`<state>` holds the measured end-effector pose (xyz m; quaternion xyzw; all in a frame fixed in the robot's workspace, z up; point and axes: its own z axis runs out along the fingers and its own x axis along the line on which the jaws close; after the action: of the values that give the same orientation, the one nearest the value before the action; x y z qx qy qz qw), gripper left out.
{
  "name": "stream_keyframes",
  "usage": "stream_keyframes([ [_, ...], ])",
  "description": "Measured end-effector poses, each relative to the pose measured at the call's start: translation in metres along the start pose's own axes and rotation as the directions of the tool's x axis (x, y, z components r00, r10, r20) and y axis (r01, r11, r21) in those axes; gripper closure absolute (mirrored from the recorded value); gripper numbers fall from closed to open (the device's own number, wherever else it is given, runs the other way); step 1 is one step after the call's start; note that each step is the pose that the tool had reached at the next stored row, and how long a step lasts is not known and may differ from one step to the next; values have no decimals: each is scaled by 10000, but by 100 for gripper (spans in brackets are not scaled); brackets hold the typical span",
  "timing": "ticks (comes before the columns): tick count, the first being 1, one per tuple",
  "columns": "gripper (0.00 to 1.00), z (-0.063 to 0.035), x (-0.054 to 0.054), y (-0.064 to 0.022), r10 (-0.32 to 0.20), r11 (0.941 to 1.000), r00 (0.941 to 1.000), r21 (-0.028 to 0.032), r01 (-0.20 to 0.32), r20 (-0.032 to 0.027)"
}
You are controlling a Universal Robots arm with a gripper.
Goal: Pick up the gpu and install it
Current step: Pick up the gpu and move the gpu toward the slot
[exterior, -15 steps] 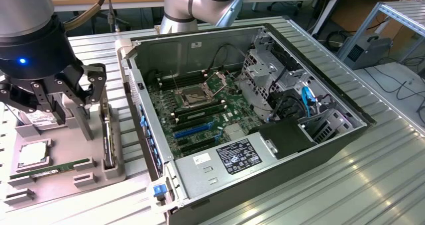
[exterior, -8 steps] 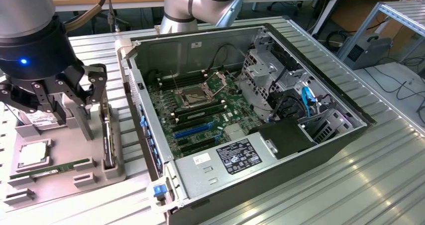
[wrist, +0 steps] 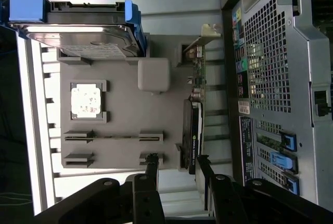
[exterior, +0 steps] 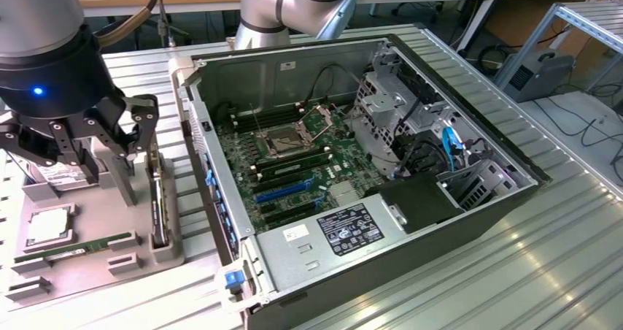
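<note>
Overall light: Bright, even indoor light fell from above across the exterior view, leaving soft shadows only.
Glare: The ribbed metal table (exterior: pixel 526 264) carried pale streaks in the lower right of the exterior view.
Case interior: The far wall of the open computer case (exterior: pixel 292 71) was lit pale grey, while its drive corner toward the exterior view's right was fairly well lit too, with only a few dark gaps.
Lamp: A small blue light (exterior: pixel 37 91) glowed on the dark arm (exterior: pixel 39 45) at the upper left.
Wrist exposure: Contrast was harsh; the table strip beside the grey tray (wrist: pixel 125 109) burned out to white.
Highlights: A white bar of glare crossed the hard drive (wrist: pixel 83 39), and the processor (wrist: pixel 85 100) looked washed out.
Dark areas: The gripper (wrist: pixel 177 157) was almost a black silhouette.
</note>
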<state>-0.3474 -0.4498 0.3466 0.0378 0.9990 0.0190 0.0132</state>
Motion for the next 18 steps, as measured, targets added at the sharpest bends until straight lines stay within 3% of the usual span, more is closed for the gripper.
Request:
stream_keyframes([
  [18, 58, 29, -30, 1, 0, 10000, 10000, 21, 0, 1],
])
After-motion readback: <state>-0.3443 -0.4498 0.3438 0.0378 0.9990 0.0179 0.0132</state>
